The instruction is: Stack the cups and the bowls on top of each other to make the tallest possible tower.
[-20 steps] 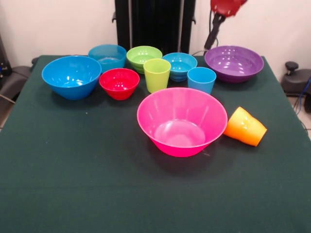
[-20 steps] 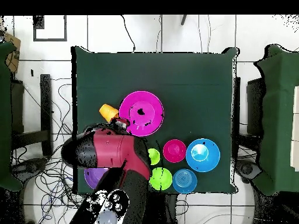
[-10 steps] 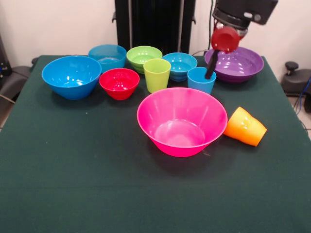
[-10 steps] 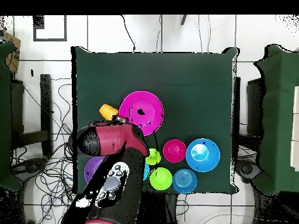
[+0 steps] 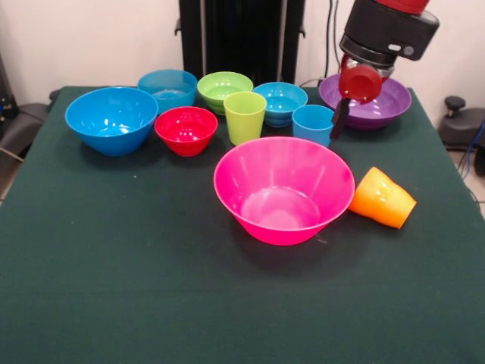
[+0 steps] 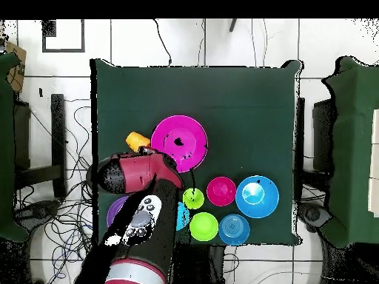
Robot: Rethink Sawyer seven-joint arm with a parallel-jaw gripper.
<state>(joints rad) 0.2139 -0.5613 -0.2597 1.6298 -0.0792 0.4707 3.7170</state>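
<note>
Gripper (image 5: pixel 339 121) hangs from the red and black arm (image 5: pixel 386 30) at top right of the front view, tilted, one dark finger showing just beside the right rim of the light blue cup (image 5: pixel 314 123); cannot tell whether it is spread or pressed together, and contact with the cup is unclear. In the overhead view the arm (image 6: pixel 141 214) reaches up from the bottom edge, covering most of the purple bowl (image 6: pixel 115 211). In the front view the purple bowl (image 5: pixel 365 98) sits behind the gripper. The huge pink bowl (image 5: pixel 283 188) sits near the table's (image 5: pixel 114 265) middle, upright, nothing in it. The orange cup (image 5: pixel 383 198) lies on its side just right of it. Back row, all upright and apart from the pink bowl: large blue bowl (image 5: pixel 111 119), small red bowl (image 5: pixel 186 130), lime green cup (image 5: pixel 245 117), lime green bowl (image 5: pixel 224 87), and two smaller blue bowls (image 5: pixel 167 87) (image 5: pixel 280 101). Nothing is stacked yet.
</note>
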